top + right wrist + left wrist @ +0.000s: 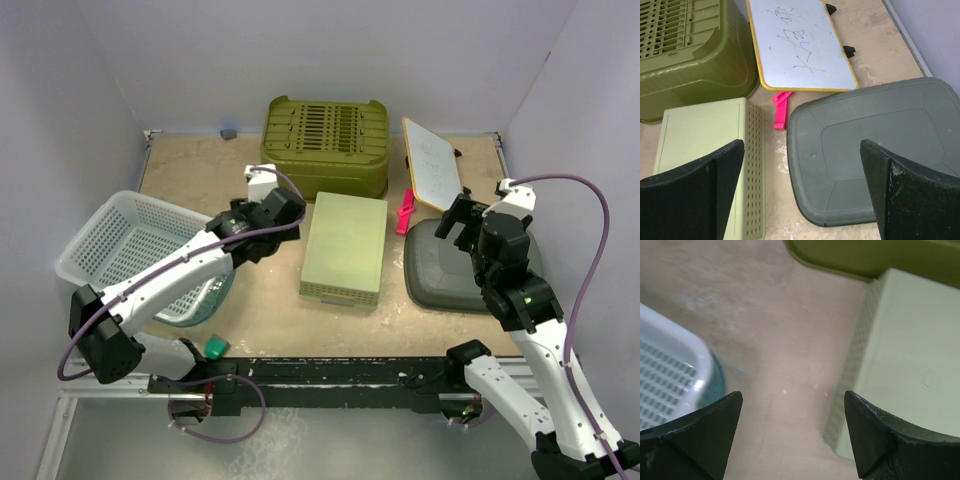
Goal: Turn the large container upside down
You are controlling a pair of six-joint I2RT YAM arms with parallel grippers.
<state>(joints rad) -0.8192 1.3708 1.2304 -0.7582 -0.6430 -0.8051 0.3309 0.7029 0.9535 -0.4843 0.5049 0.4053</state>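
top external view puts the large container (325, 145), a dark olive crate, at 12 o'clock on the table (270, 320), against the back wall, its slotted face turned up and its wider edge down on the tabletop. just in front of it, at the centre, lies a pale green box (345, 250) with perforated sides, its flat solid face up. the left gripper (792, 405) hangs at about 10 o'clock from that box, between it and a tilted white basket (120, 240) at 9 o'clock that rests on a teal bowl (205, 300); in the left wrist view its fingers stand wide apart over bare tabletop with nothing between them, the box edge at the right and the basket corner at the left. the right gripper (802, 150) hovers at 3 o'clock, also spread wide and gripping nothing, above the back-left part of a grey lid (870, 150) lying flat. a whiteboard (800, 45) with a yellow rim leans at 1 o'clock, just right of the crate, and a pink clip (781, 109) lies between the box and the lid. neither arm touches the crate.
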